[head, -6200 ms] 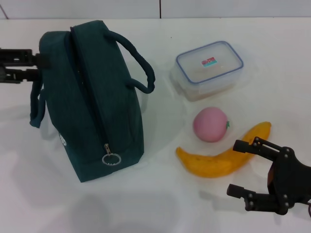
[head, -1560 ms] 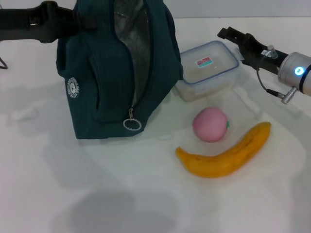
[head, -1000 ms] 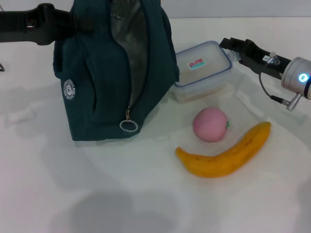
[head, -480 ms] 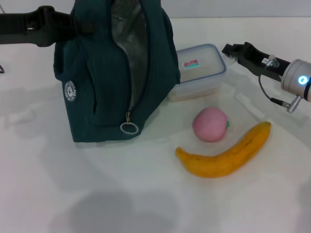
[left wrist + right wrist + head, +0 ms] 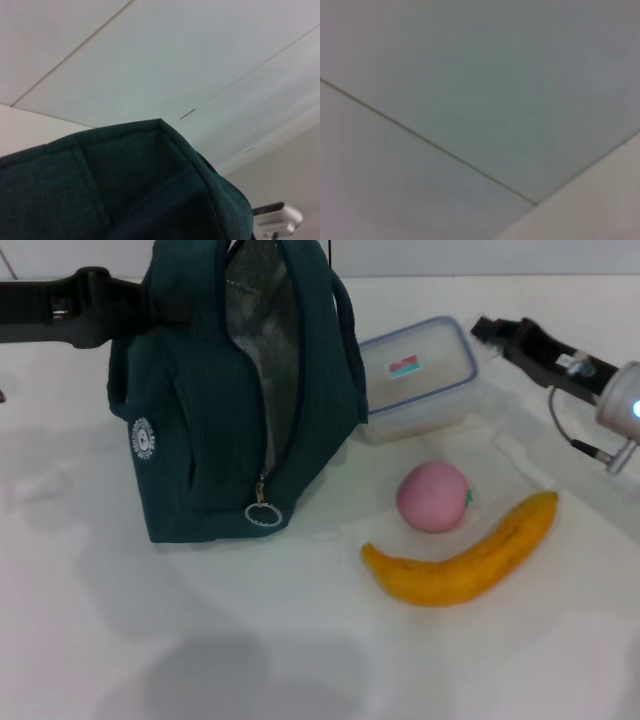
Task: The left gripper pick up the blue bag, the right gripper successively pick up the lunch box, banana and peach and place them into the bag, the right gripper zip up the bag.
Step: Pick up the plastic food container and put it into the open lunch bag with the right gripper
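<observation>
Standing upright on the white table (image 5: 120, 640), the large dark teal-blue fabric bag (image 5: 200, 420) has its zip open, showing silver foil lining; a ring zip pull (image 5: 264, 514) hangs low on its front. A small round white logo (image 5: 143, 437) sits on its side panel, the lettering too small to read. In the left wrist view only a corner of the bag (image 5: 125, 190) shows against a pale wall. The left gripper (image 5: 150, 305), on a black arm, meets the bag's upper left edge; it is closed on the fabric. Just right of the bag lies the clear rectangular lunch box with a blue-rimmed lid (image 5: 420, 375), tilted, its near end touching the bag. Its red and blue sticker (image 5: 403, 365) is not legible. The right gripper (image 5: 487, 330) is at the box's far right corner; it clamps the rim. The long yellow-orange banana (image 5: 465, 555) lies at front right. The round pink peach (image 5: 433, 496) sits between box and banana, apart from both.
</observation>
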Tool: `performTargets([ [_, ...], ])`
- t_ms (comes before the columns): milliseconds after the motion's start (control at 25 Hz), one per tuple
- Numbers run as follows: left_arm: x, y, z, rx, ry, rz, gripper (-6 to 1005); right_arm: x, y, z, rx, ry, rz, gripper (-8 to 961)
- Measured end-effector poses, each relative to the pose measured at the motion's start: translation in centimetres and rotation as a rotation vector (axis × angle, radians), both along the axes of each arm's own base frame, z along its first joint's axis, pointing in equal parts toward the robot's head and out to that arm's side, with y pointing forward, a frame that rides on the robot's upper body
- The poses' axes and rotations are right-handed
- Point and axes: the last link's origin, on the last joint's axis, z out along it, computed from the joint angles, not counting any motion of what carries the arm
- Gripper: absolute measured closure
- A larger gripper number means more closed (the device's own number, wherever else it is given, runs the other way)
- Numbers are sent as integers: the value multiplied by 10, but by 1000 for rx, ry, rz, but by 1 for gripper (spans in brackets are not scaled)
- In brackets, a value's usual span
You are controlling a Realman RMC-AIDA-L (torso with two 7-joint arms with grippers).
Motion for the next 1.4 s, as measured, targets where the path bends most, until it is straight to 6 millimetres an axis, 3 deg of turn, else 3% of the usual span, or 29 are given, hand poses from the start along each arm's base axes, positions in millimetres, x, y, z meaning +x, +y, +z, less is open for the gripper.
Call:
performTargets([
  [400,-6,-3,0,-2,9,11,964,23,-27,25,147,141,9,859],
  [920,-10,-9,-16,-53,34,16,965,45,-69,63,312,324,60,859],
  [1160,-9,-11,-23,-76,47,1,965,30,-76,75,325,458,149,859],
  [1400,-7,-10,-24,-81,40,-1,965,-3,-63,81,275,568,257,860],
])
